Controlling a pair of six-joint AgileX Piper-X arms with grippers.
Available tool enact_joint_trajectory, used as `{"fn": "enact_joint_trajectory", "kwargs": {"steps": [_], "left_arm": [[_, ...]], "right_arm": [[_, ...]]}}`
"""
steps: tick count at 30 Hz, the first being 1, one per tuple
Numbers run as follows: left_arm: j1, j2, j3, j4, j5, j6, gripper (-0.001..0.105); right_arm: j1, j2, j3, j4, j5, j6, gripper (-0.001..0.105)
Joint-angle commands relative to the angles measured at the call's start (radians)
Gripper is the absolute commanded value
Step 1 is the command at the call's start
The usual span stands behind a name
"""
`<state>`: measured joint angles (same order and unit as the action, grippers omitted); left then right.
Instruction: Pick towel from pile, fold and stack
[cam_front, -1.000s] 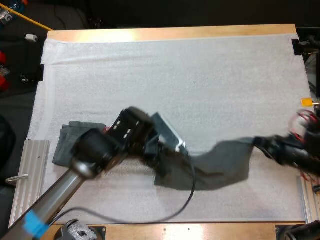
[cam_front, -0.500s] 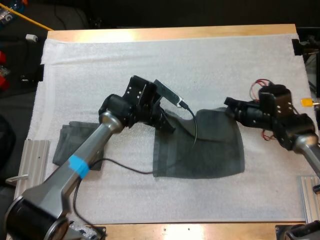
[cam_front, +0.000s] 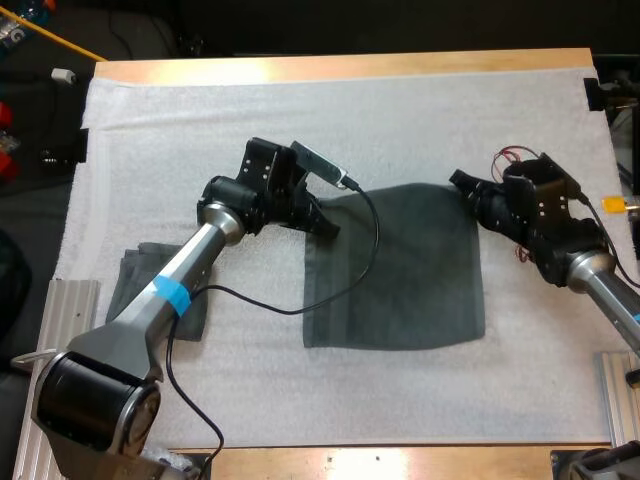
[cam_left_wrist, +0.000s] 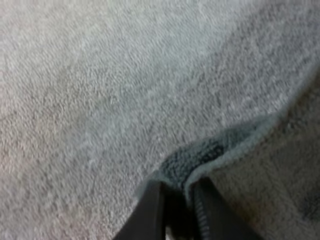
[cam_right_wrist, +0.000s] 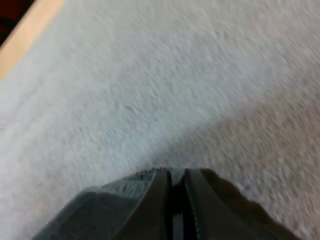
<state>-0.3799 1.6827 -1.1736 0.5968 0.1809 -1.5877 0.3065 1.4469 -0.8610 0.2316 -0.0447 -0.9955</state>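
Gripping towel (cam_front: 395, 265): left tool (cam_front: 328, 226) (right tool (cam_front: 463, 184) too).

Bright, even light falls from above on the mat (cam_front: 400, 130) in the high view, with only faint, soft shadows beside the left arm (cam_front: 195, 262) and a pale sheen on the table (cam_front: 250, 68) at its far side; the room beyond is dark. The towel (cam_front: 400, 270) reads as a flat dark patch; in both wrist views the mat is dimmer and greyer, with uneven patches of shade.
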Motion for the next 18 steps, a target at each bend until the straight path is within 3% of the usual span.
{"fn": "enact_joint_trajectory", "kwargs": {"steps": [1,6,8,9,10,11,13,14,16,18], "left_arm": [[0.003,-0.001,0.001,-0.023,0.004,0.002,0.0],[0.003,0.0,0.001,-0.058,0.004,0.002,0.0],[0.003,0.0,0.001,-0.067,0.004,0.0,0.001],[0.003,0.0,0.001,-0.071,0.004,-0.001,0.005],[0.003,0.0,0.001,-0.073,0.004,-0.001,0.012],[0.003,0.0,0.001,-0.075,0.004,-0.004,0.016],[0.003,0.0,0.001,-0.074,0.004,-0.008,0.04],[0.003,0.0,-0.003,-0.071,0.004,-0.008,0.048],[0.003,-0.006,-0.022,-0.019,0.004,-0.008,0.071],[0.003,-0.018,-0.035,0.027,0.004,-0.005,0.07]], "right_arm": [[0.0,0.0,-0.005,-0.039,0.015,-0.002,0.0],[0.0,0.0,-0.005,-0.08,0.057,0.008,0.0],[0.0,0.0,-0.005,-0.093,0.07,0.043,0.008],[0.0,0.0,-0.005,-0.11,0.07,0.06,0.019],[0.0,0.0,-0.005,-0.136,0.07,0.079,0.033],[0.0,0.0,-0.005,-0.149,0.07,0.091,0.04],[0.0,0.0,-0.005,-0.229,0.066,0.133,0.07],[0.0,0.0,-0.005,-0.257,0.062,0.131,0.077],[0.0,-0.008,-0.005,-0.325,0.031,0.087,0.078],[0.0,-0.021,-0.005,-0.346,-0.006,0.055,0.073]]}}
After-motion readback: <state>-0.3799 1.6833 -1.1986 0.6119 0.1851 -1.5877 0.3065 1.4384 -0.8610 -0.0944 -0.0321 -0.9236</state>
